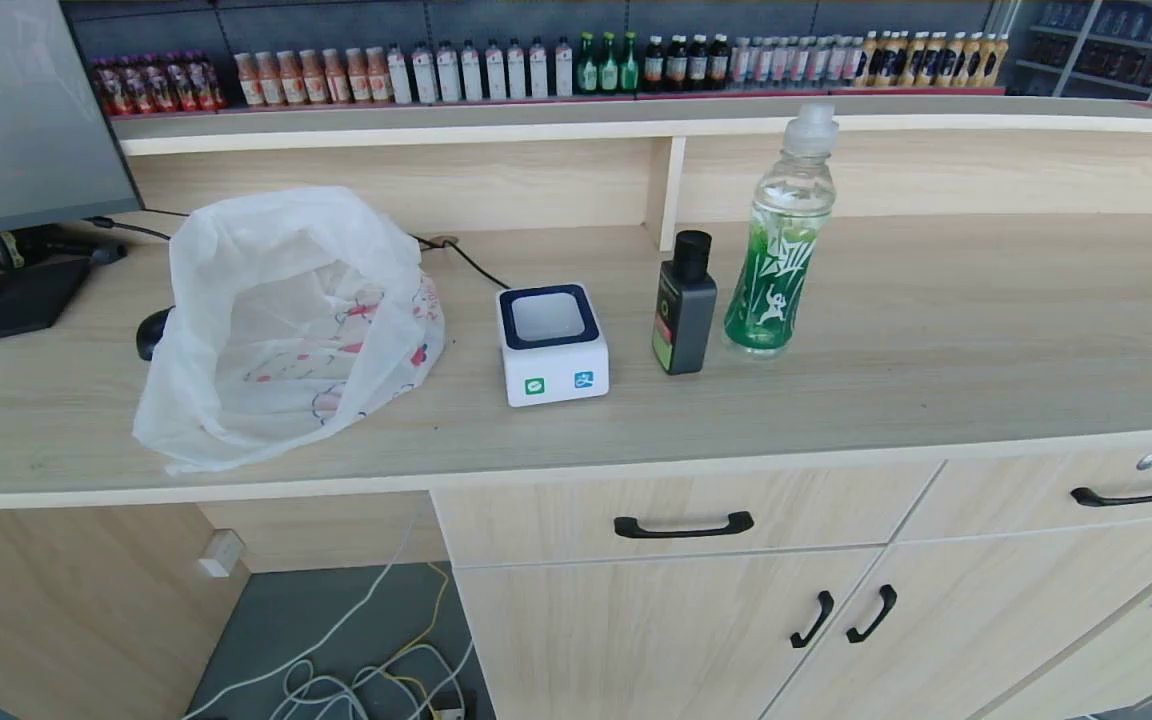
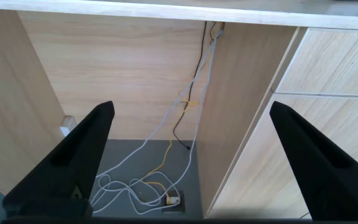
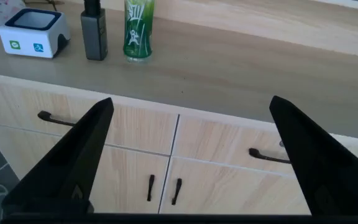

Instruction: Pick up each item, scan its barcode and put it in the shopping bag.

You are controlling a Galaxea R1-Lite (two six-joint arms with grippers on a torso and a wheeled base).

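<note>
A white plastic shopping bag [image 1: 286, 320] lies open on the wooden counter [image 1: 936, 340] at the left. Beside it sits a white box-shaped scanner [image 1: 551, 343] with a dark-rimmed top, also in the right wrist view as the scanner [image 3: 33, 34]. To its right stand a small dark bottle [image 1: 684, 305] [image 3: 94, 34] and a tall clear bottle with a green label [image 1: 781, 240] [image 3: 138, 31]. My left gripper [image 2: 188, 168] is open, low, facing the gap under the counter. My right gripper [image 3: 188, 162] is open, in front of the cabinet doors, above the counter's edge.
A monitor [image 1: 16, 110] on a black stand sits at the counter's far left, with a black mouse [image 1: 151, 332] behind the bag. A raised shelf [image 1: 636, 125] backs the counter. Drawers with black handles [image 1: 683, 526] lie below; loose cables [image 2: 142, 186] cover the floor.
</note>
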